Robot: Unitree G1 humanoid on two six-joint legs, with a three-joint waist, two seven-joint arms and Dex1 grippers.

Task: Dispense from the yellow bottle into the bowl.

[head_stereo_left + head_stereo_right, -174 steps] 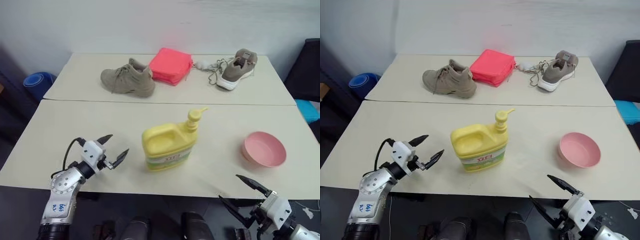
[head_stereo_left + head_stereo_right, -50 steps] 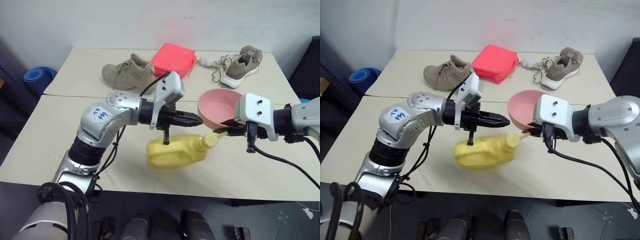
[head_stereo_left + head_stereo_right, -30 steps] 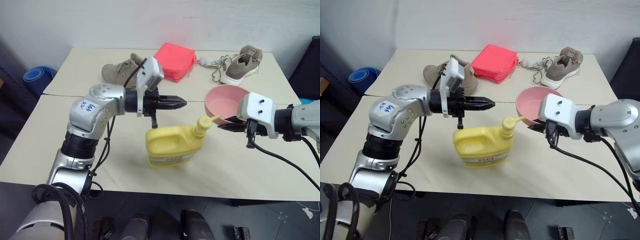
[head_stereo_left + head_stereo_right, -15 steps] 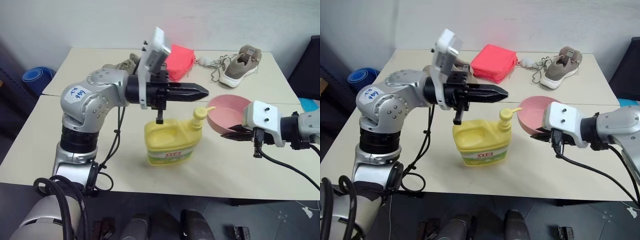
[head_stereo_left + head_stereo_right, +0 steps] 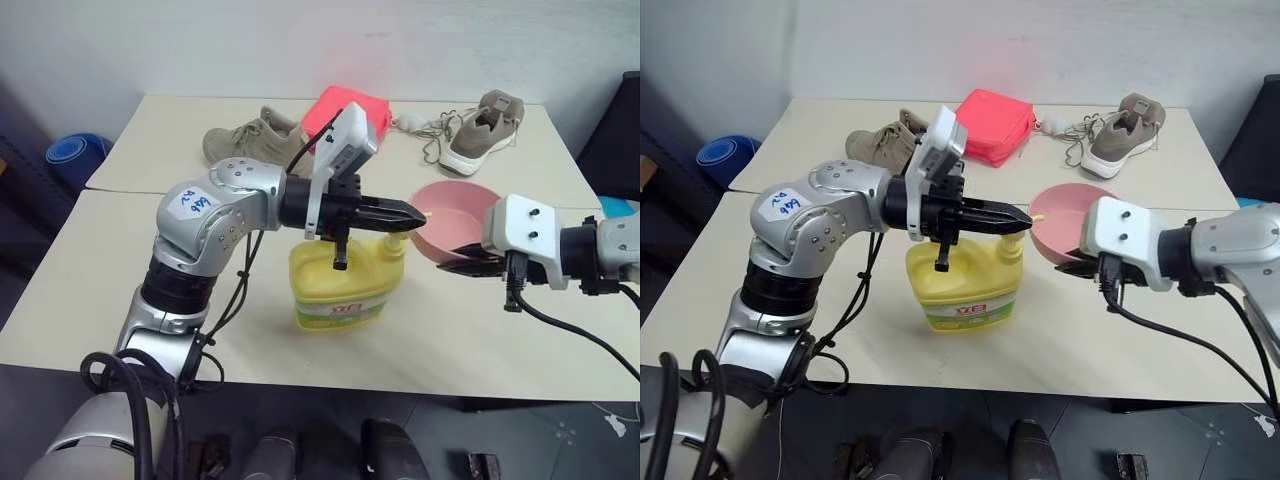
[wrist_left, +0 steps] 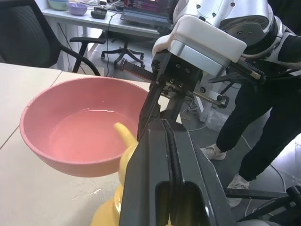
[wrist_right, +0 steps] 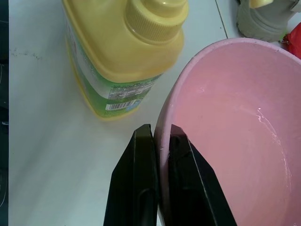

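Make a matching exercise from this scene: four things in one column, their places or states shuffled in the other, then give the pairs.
1. yellow bottle
2. bowl
3. left gripper
4. folded cloth

A. held by its rim, off the table
B. lying between two shoes on the far table
C. shut, over the pump
D. standing upright on the near table

Pairs: 1-D, 2-A, 3-C, 4-B

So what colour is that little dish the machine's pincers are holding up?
Pink. The bowl, pinched at its rim by the right gripper, shows best in the right wrist view.
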